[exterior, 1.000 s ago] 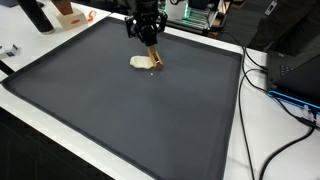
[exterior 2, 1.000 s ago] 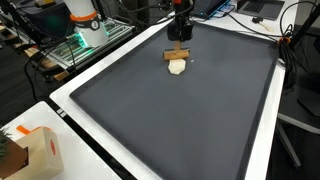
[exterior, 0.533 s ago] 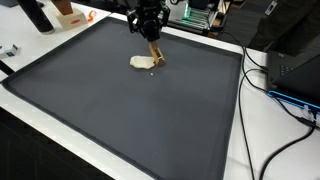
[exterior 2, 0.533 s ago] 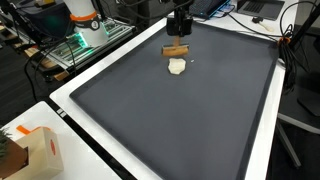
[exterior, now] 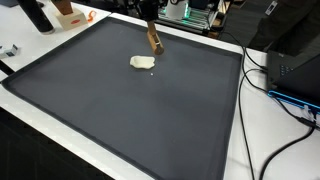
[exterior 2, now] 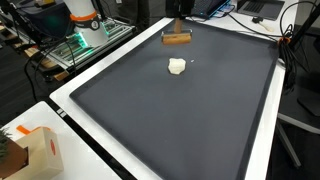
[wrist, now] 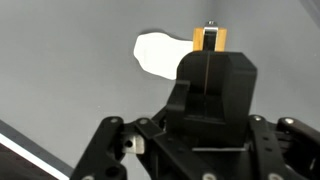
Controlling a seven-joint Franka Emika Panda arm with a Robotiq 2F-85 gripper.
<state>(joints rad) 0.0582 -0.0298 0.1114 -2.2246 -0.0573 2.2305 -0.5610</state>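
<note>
The gripper [wrist: 208, 62] is recorded in the wrist view with its jaws clamped on a brown wooden piece [wrist: 209, 39], the end of which shows beyond the dark fingers. In both exterior views the gripper is partly cut off by the upper edge of the frame, but its grip is confirmed there too. In an exterior view the wooden piece [exterior: 153, 40] is seen hanging tilted near the far edge of the dark mat [exterior: 120, 120], apparently clear of its surface. In an exterior view from another position, the same piece [exterior 2: 177, 39] is presented broadside and roughly level. A pale lump [exterior: 142, 63] is noted lying flat on the mat, apart from the wooden piece and on the nearer side of it. In the wrist view the lump [wrist: 160, 52] is seen just beside the held piece, though contact is not indicated. The mat is laid on a white table [exterior: 248, 120]. Cables [exterior: 262, 75] are observed along one side, and a cardboard box [exterior 2: 35, 150] is noted at a near corner, well apart from the gripper.
</note>
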